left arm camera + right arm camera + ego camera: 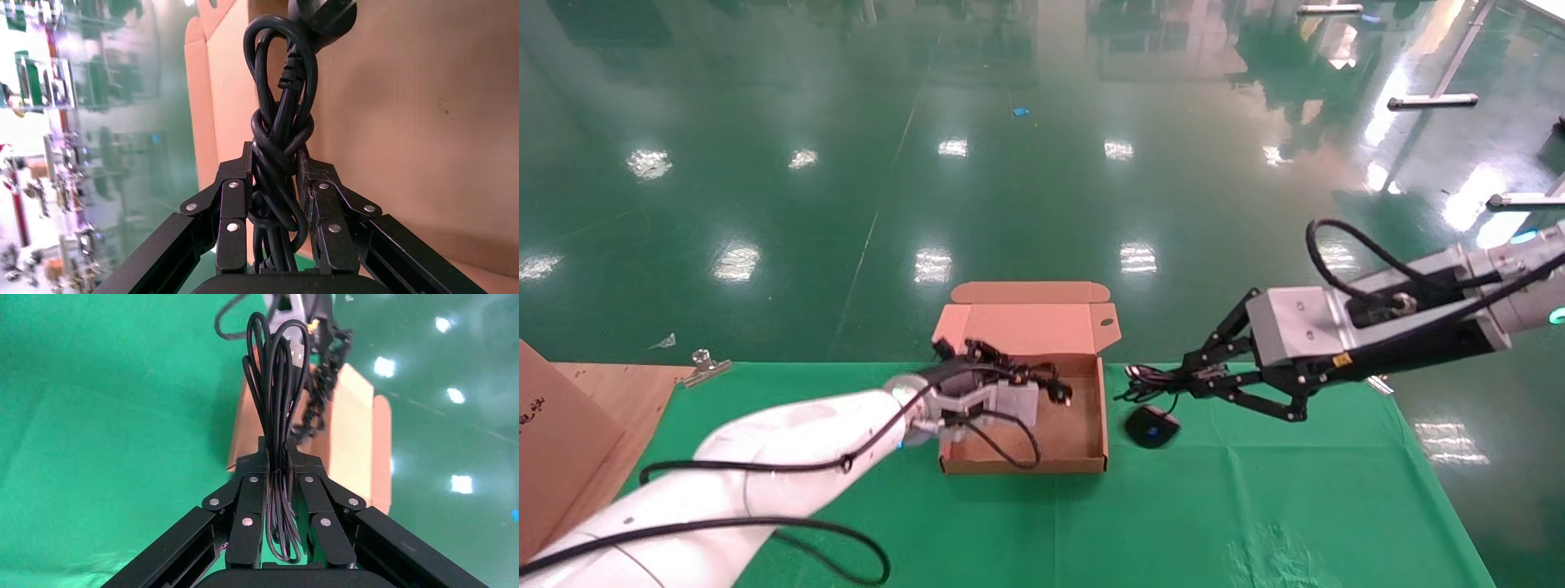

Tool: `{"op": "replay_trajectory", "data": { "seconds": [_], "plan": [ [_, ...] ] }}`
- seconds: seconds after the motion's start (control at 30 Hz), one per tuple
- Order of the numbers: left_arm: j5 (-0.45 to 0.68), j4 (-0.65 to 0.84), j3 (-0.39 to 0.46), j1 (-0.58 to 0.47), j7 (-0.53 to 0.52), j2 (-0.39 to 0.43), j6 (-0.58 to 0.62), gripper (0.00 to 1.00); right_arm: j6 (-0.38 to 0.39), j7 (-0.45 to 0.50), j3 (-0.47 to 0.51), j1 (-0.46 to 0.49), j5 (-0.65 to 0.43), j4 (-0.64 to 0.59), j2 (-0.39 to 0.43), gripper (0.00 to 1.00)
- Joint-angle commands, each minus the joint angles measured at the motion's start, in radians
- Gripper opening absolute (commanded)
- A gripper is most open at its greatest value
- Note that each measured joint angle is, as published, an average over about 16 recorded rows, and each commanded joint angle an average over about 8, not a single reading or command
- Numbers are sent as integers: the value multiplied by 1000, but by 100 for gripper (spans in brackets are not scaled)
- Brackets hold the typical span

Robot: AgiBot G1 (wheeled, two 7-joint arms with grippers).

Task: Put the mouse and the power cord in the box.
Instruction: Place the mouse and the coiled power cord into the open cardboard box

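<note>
The brown cardboard box (1083, 437) stands open on the green cloth, its lid (1026, 322) tipped back. My left gripper (997, 369) hovers over the box's inside, shut on the looped, knotted power cord (1052, 385). The left wrist view shows the power cord (283, 86) pinched in that gripper (275, 154), with the box wall (416, 122) behind. Right of the box, my right gripper (1173, 380) is shut on the mouse's thin cable bundle (275, 380). The black mouse (1152, 426) hangs just below it by its cable. In the right wrist view the gripper (276, 447) faces the box (349, 416).
A large brown carton (552, 441) and a wooden board (617, 384) with a metal clip (705, 366) lie at the table's left end. The green cloth (1254, 506) stretches in front and to the right. The table's far edge runs just behind the box.
</note>
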Motion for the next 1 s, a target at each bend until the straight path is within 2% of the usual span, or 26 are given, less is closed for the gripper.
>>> {"op": "replay_trajectory", "data": {
  "seconds": [0.03, 0.07, 0.33, 0.8, 1.0],
  "plan": [
    [-14, 24, 30, 17, -12, 2, -37, 0, 1, 5, 7, -15, -3, 15, 8, 0],
    [-29, 26, 42, 19, -17, 1, -41, 2, 2, 9, 9, -21, -5, 22, 10, 0],
    [-153, 36, 114, 10, -14, -1, -22, 99, 6, 39, 23, -61, -11, 76, 18, 0],
    [-295, 65, 203, -17, 57, -2, -37, 100, 1, 77, 46, -92, -18, 121, -8, 0],
    [-388, 66, 198, -66, 101, -24, 52, 100, 21, 101, 63, -94, -6, 146, -41, 0]
  ]
}}
